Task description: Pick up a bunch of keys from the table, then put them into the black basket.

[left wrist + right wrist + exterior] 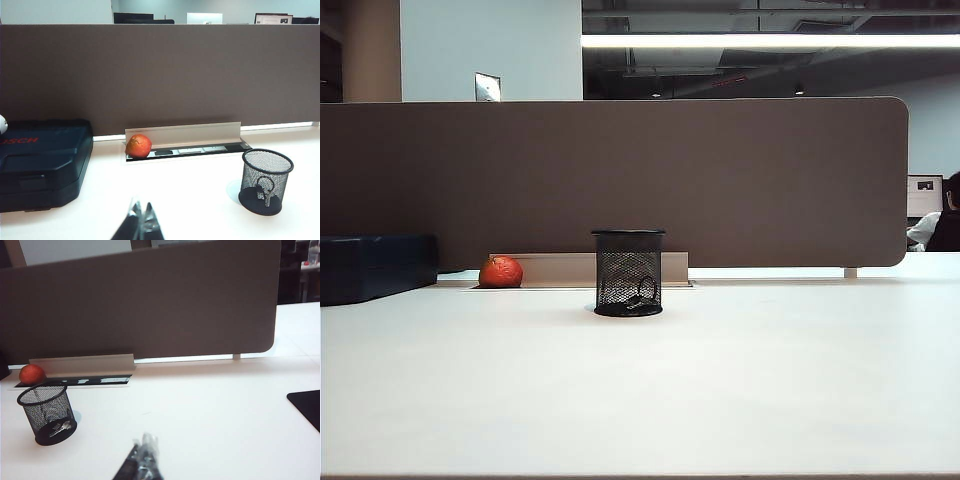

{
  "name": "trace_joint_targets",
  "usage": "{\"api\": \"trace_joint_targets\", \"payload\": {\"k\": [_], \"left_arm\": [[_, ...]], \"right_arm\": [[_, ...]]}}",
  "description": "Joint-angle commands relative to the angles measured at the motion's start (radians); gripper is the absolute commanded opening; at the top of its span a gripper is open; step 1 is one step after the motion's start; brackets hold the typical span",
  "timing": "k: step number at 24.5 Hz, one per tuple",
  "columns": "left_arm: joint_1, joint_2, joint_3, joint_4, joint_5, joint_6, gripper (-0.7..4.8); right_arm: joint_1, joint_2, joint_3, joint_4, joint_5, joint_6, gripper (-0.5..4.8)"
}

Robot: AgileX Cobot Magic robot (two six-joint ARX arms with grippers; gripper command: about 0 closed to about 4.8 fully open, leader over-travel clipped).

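The black basket (628, 272) stands upright on the white table (640, 400), in the middle of the exterior view. The bunch of keys (640, 293) lies inside it on the base; its ring and key show through the mesh (265, 189), and it glints at the bottom of the basket (60, 426) in the right wrist view. My left gripper (142, 209) is shut with nothing in it, well back from the basket (265, 181). My right gripper (148, 441) is also shut and empty, blurred, away from the basket (47, 413). Neither gripper shows in the exterior view.
An orange-red fruit (501, 271) lies by the cable tray (580, 268) at the foot of the brown partition (620, 180). A large dark blue case (375, 266) sits at the far left. A black mat corner (306, 407) lies to the right.
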Motion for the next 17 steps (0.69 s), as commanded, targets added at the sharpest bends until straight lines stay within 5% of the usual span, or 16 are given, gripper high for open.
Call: {"api": "trace_joint_targets", "payload": {"k": [1, 17], "left_arm": [[-0.002, -0.05, -0.013, -0.055, 0.0, -0.002, -0.06], [-0.002, -0.141, -0.22, 0.123, -0.041, -0.002, -0.06]], "right_arm": [[0.001, -0.008, 0.001, -0.004, 0.004, -0.005, -0.06], [0.002, -0.056, -0.131, 0.117, 0.03, -0.086, -0.06]]}}
